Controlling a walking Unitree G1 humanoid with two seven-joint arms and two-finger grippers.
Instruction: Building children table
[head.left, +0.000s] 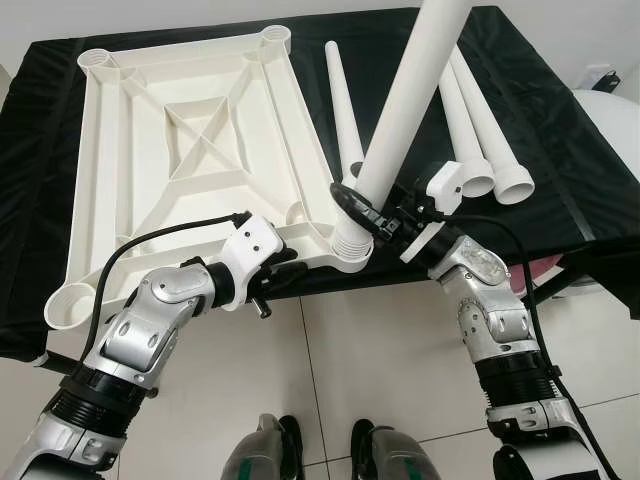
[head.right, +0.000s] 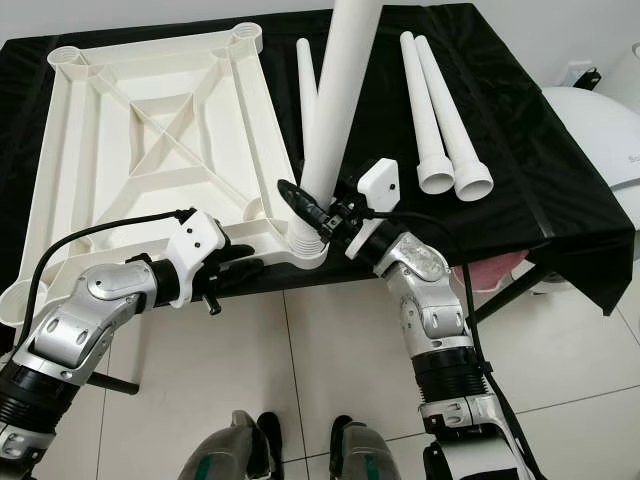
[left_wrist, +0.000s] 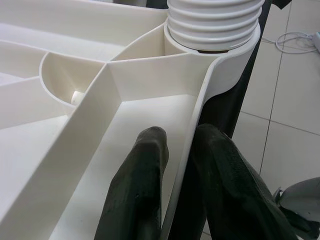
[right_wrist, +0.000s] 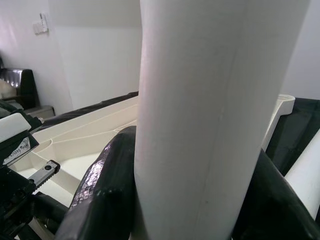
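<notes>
A white plastic table top lies upside down on the black-covered table. My left gripper is shut on its near rim; in the left wrist view the two black fingers pinch the thin rim wall. A white table leg stands tilted, its threaded end seated in the near right corner socket. Just above the socket, my right gripper is shut around that leg. Three loose legs lie on the cloth: one beside the top, two further right.
The table's front edge runs just before my arms, with tiled floor below and my feet on it. A white rounded object stands at the right. A white cable lies on the floor.
</notes>
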